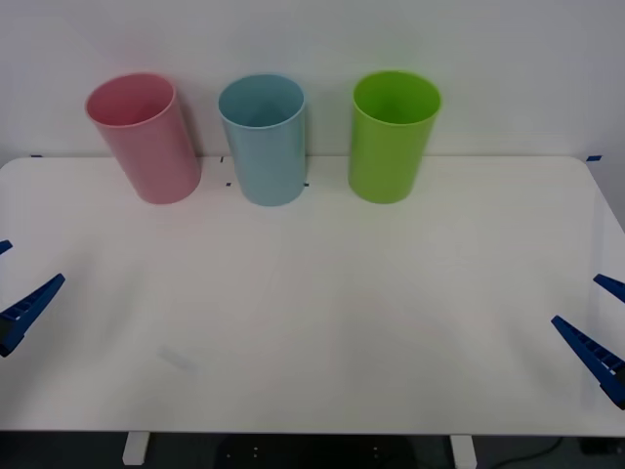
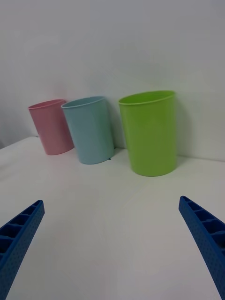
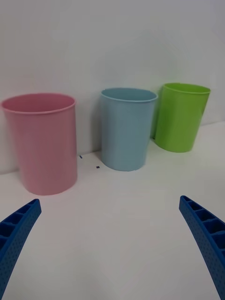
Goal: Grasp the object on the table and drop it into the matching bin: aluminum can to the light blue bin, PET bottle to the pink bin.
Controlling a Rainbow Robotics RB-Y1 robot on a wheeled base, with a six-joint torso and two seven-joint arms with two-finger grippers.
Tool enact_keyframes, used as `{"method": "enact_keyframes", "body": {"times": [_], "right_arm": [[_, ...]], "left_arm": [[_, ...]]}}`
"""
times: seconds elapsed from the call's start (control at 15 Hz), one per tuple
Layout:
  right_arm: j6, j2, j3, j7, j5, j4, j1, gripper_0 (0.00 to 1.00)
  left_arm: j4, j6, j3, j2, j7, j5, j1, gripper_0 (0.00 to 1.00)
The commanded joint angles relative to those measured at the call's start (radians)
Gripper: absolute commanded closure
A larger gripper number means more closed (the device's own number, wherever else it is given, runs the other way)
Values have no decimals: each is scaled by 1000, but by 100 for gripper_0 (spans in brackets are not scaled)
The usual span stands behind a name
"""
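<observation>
my left fingers [image 1: 12, 293] and right fingers [image 1: 601, 327] hang spread wide and empty at the counter's [image 1: 312, 322] edges, pink bin [image 1: 146, 142], light blue bin [image 1: 264, 147] and green bin [image 1: 391, 142] lined up along the back.

Readable text: none anywhere.
Pink bin [image 1: 145, 137]: plain wall, no label.
Light blue bin [image 1: 264, 142]: plain, no lettering.
Green bin [image 1: 393, 137]: plain, no brand.
Bench [image 1: 322, 322]: small dark marks at back edge, not legible.
</observation>
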Motion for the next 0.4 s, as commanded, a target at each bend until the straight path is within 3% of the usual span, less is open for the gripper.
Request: {"method": "enact_keyframes", "body": {"times": [0.07,0.4], "right_arm": [[0,0,0,0,0,0,0,0],[0,0,0,0,0,0,0,0]], "left_arm": [[1,2,9,0,-7,13,7,0],[1,0,13,0,-13,22,13,0]]}}
